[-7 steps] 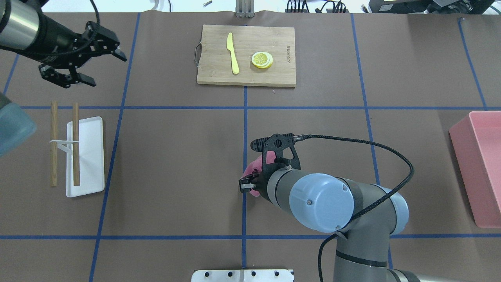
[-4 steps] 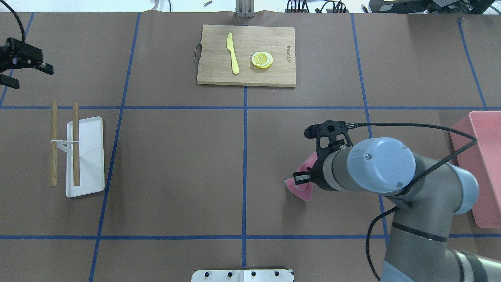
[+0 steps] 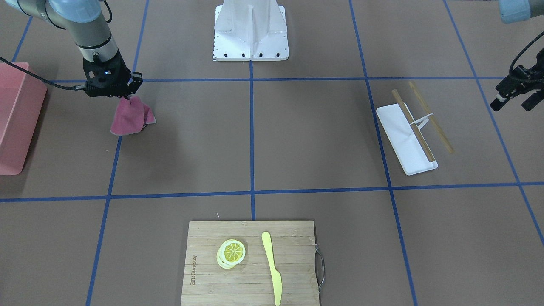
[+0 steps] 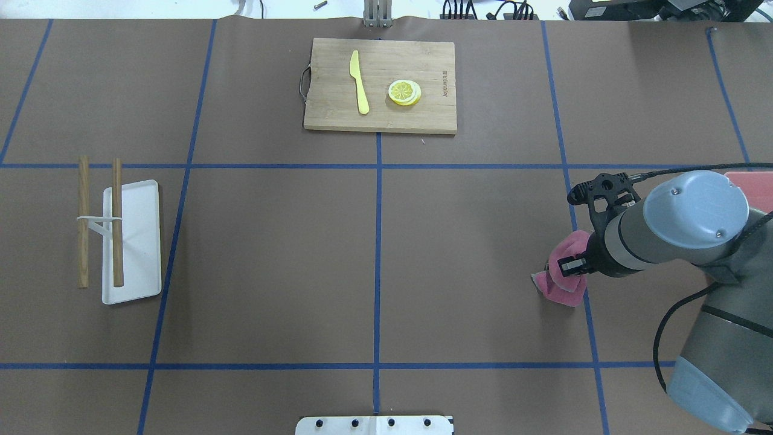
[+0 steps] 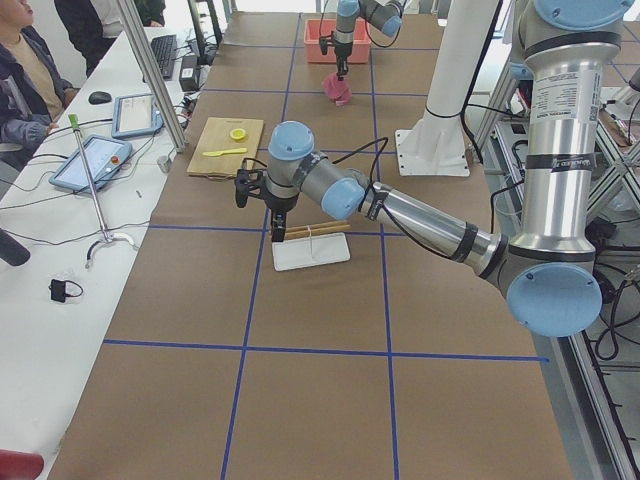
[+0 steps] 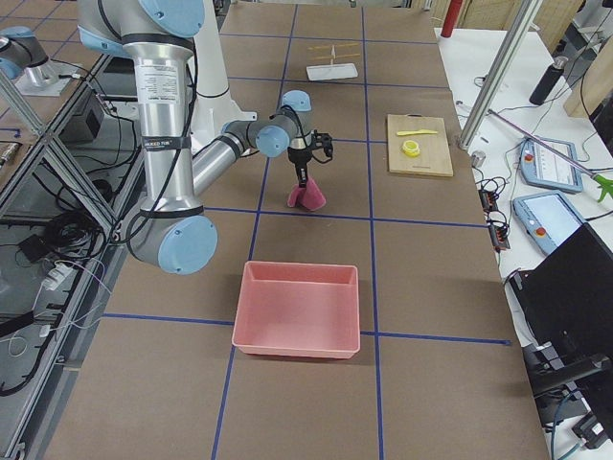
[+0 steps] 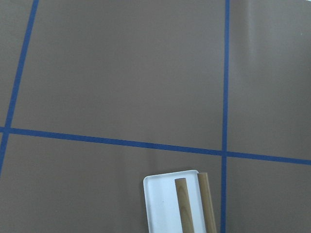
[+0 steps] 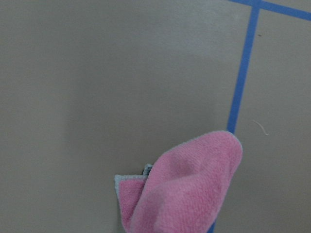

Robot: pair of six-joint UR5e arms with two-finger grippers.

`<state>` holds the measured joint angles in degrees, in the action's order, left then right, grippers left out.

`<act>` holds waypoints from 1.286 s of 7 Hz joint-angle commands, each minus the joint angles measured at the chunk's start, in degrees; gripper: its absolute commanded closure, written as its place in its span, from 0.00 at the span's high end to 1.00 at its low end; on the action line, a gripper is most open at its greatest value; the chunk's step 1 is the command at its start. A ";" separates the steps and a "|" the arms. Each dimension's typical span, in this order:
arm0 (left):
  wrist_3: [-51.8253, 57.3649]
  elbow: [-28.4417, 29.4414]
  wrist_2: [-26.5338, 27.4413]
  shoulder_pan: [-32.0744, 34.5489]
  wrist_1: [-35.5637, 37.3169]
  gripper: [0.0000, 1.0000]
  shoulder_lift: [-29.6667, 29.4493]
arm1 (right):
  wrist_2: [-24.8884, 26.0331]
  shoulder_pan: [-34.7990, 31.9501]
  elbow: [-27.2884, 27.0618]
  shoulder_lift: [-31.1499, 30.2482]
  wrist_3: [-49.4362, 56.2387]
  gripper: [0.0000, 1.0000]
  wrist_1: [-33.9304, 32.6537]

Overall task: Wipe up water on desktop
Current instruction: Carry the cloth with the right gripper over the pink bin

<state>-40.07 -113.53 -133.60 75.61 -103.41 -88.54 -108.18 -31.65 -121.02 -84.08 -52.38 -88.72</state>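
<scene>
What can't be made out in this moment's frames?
- Water: no wet patch can be told apart on the desktop in any view.
- Right gripper: fingertips buried in the pink cloth; overhead, the right arm covers them.
- Pink bin: overhead, mostly behind that arm.
- Left gripper: outside the overhead frame.
</scene>
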 commanded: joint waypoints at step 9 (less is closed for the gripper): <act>12.72 2.25 0.18 5.43 -1.80 0.98 7.33 | 3.32 3.96 -2.12 -0.03 -2.48 0.00 -6.55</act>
<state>-29.08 -111.48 -133.48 80.74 -104.74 -82.01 -104.75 -26.90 -122.25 -81.71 -57.22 -95.24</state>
